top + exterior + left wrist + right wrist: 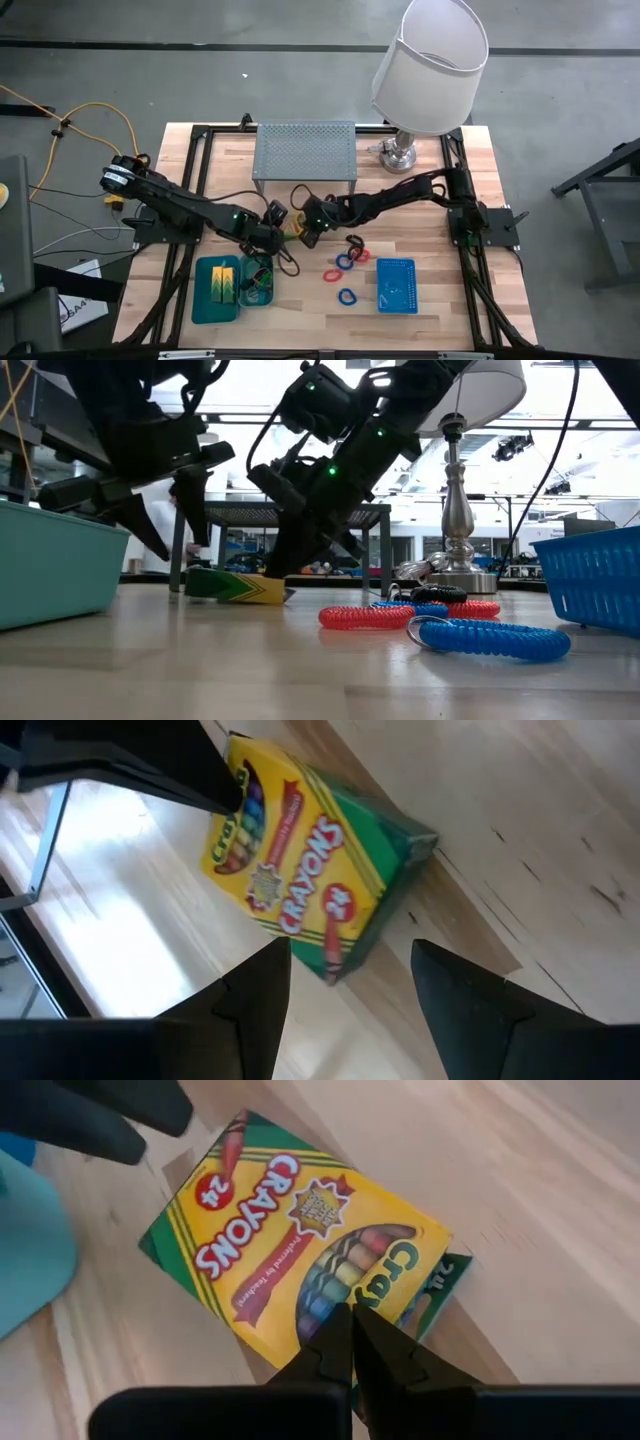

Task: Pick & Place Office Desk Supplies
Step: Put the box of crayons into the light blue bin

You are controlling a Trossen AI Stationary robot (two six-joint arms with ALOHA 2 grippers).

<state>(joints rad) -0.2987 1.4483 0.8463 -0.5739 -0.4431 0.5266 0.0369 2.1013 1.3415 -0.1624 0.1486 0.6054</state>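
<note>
Yellow-and-green printed cardboard forms the crayon box (300, 1250), which lies flat on the wooden surface (440, 300), just beside the teal tray (217, 305). The right gripper (352, 1342), fingers pressed together and holding nothing, rests its tips on one end of the box. The left gripper (350, 975) hovers at the opposite end with fingers half open, not yet around it. Judged by appearance, the box is light, fairly stiff, but crushable, with a smooth face likely to slide. Grasp it across the narrow width, on the long side edges, using moderate force.
</note>
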